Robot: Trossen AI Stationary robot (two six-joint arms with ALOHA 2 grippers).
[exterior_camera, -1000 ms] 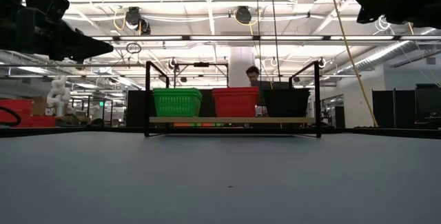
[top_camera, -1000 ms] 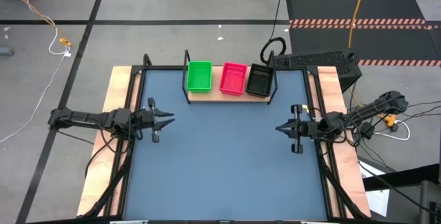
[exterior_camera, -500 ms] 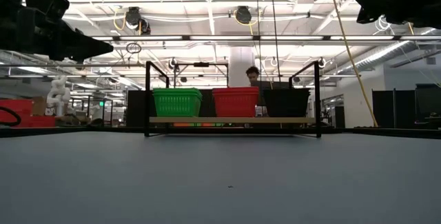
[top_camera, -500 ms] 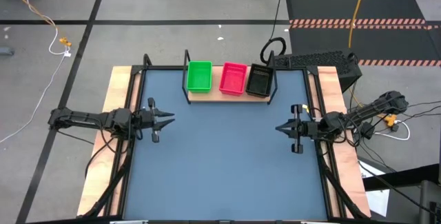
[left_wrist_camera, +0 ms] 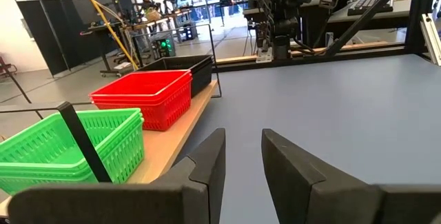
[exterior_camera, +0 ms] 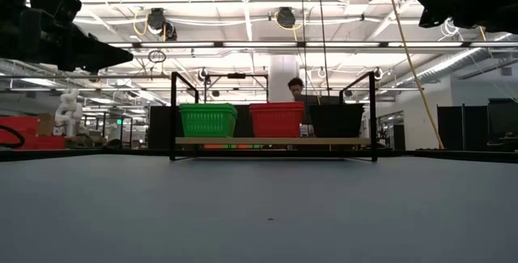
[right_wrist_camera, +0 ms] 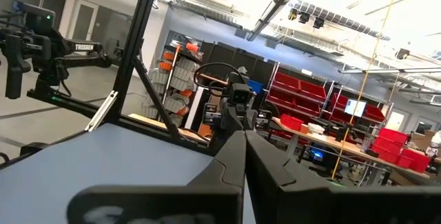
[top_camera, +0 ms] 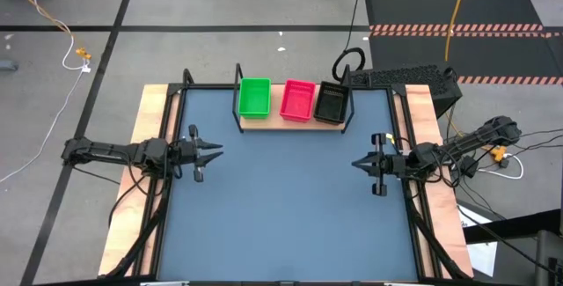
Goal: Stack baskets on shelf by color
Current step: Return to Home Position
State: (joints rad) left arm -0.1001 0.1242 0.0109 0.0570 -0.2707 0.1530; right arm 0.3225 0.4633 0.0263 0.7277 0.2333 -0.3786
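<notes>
Barely ajar, empty left tool (left_wrist_camera: 242, 141)

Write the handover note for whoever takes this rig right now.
Left claw: open, empty, raised near the table's left edge.
Right claw: shut, empty, raised near the right edge.
Light wooden shelf in a black rod frame, at the far edge, holds bright green plastic mesh baskets on the left arm's side, pinkish red mesh baskets in the middle and black mesh baskets.
Done: every basket in view is on the shelf, sorted by colour.
Left: only parking the arms. The count per stack cannot be read.
</notes>
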